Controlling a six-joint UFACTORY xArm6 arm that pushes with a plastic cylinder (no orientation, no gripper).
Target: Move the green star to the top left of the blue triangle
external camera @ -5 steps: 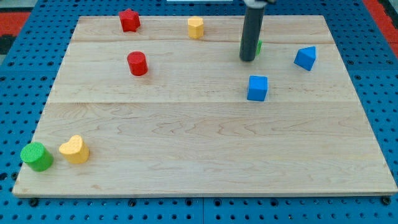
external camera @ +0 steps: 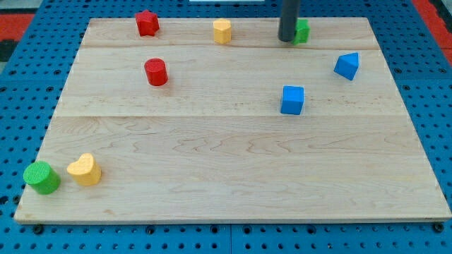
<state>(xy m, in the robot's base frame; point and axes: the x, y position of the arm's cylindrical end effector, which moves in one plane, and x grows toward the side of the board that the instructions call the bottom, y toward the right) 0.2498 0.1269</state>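
The green star (external camera: pixel 302 31) sits near the board's top edge, right of centre, partly hidden behind my rod. My tip (external camera: pixel 286 39) touches its left side. The blue triangle (external camera: pixel 347 65) lies at the view's right, below and to the right of the star, with a gap between them.
A blue cube (external camera: pixel 292 99) lies below the star. A yellow block (external camera: pixel 222 31) and a red star (external camera: pixel 147 22) sit along the top. A red cylinder (external camera: pixel 155 72) is left of centre. A green cylinder (external camera: pixel 42 177) and a yellow heart (external camera: pixel 85 169) are at bottom left.
My tip has moved toward the view's top. The green star has moved up and slightly right with it and shows more from behind the rod.
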